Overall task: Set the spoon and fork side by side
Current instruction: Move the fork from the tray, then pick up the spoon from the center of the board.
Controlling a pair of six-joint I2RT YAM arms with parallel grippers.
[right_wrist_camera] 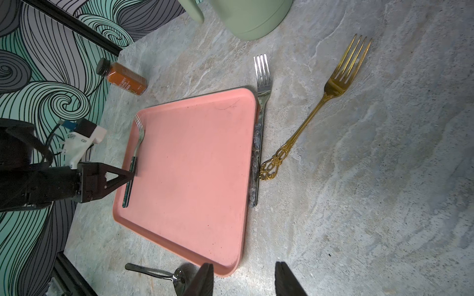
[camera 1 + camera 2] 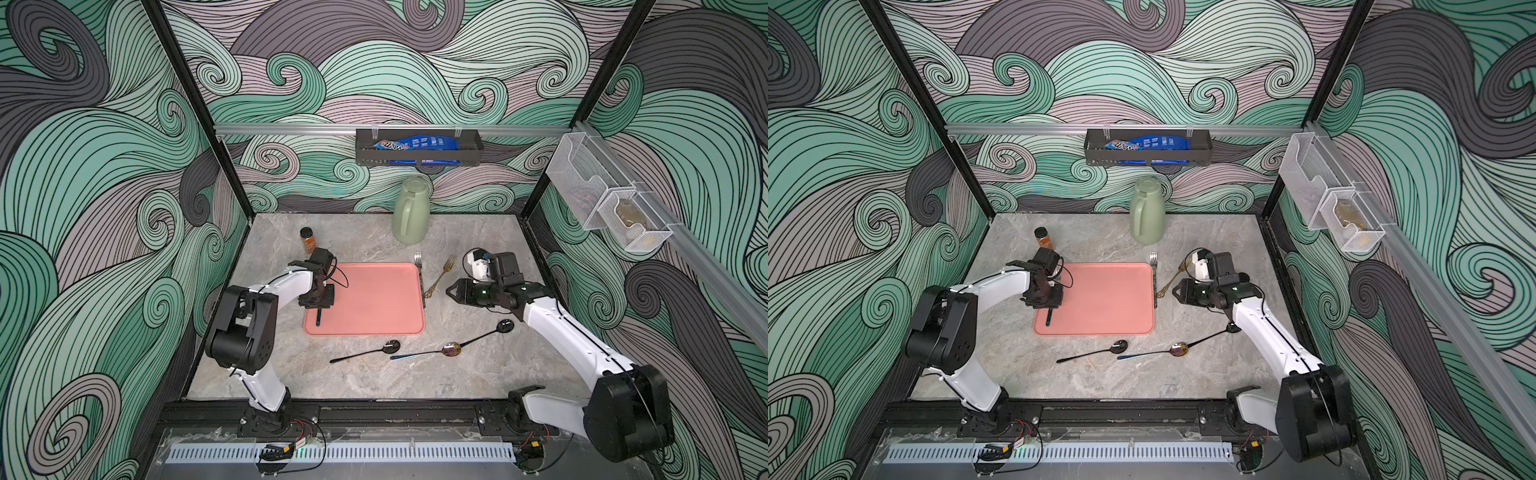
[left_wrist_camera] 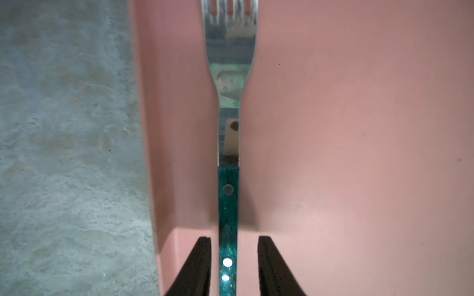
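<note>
A fork with a teal handle (image 3: 228,194) lies flat along the left side of the pink tray (image 2: 374,299), tines toward the back wall. My left gripper (image 3: 234,241) hangs over its handle, open, with a gap on each side of the handle; in both top views only the handle end (image 2: 318,318) (image 2: 1049,318) shows below the wrist. Three spoons lie on the table in front of the tray: a black spoon (image 2: 365,351), an iridescent spoon (image 2: 428,352), another black spoon (image 2: 486,332). My right gripper (image 1: 243,266) hovers open and empty right of the tray (image 1: 192,166).
A silver fork (image 2: 419,278) lies against the tray's right edge, with a gold fork (image 2: 440,276) beside it. A spice bottle (image 2: 307,241) stands behind my left wrist. A green jug (image 2: 409,216) stands at the back. A wall basket (image 2: 419,149) holds blue packets.
</note>
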